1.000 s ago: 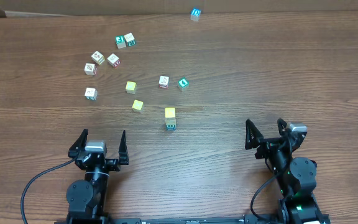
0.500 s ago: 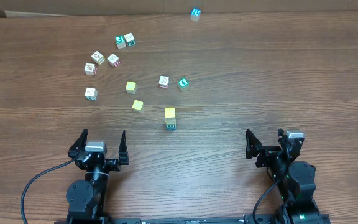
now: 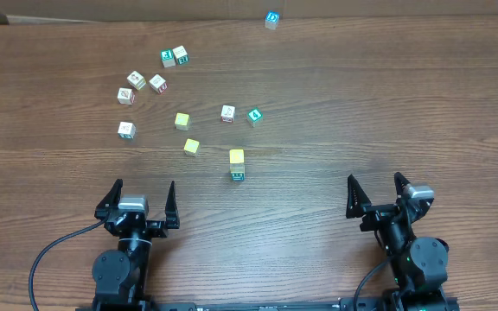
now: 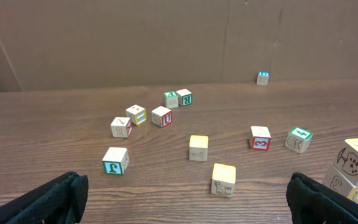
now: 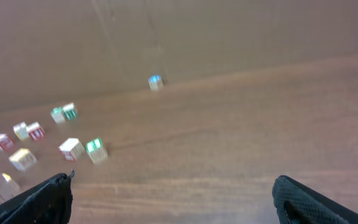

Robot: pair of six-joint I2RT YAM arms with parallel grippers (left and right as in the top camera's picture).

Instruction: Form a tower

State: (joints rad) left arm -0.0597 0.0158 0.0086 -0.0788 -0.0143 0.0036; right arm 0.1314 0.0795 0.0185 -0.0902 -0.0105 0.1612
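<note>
The tower (image 3: 236, 165) stands at the middle of the table, a narrow stack with a yellow-topped pictured cube on top and a teal-blue one at the base. In the left wrist view the tower (image 4: 355, 172) shows at the right edge, yellow over white pictured sides. My left gripper (image 3: 143, 198) is open near the front edge, left of the tower and well short of it. In its own view the left gripper (image 4: 185, 208) holds nothing. My right gripper (image 3: 375, 193) is open at the front right, far from the tower. The right gripper (image 5: 174, 202) is also empty.
Two loose yellow cubes (image 3: 182, 121) (image 3: 192, 147) lie left of the tower. A white cube (image 3: 227, 113) and a teal cube (image 3: 254, 116) lie behind it. Several more cubes (image 3: 156, 83) cluster at the back left. One blue cube (image 3: 271, 19) sits at the far edge.
My right arm has drawn back toward the front edge and slightly right, still open. The left arm and the cubes have not moved.
</note>
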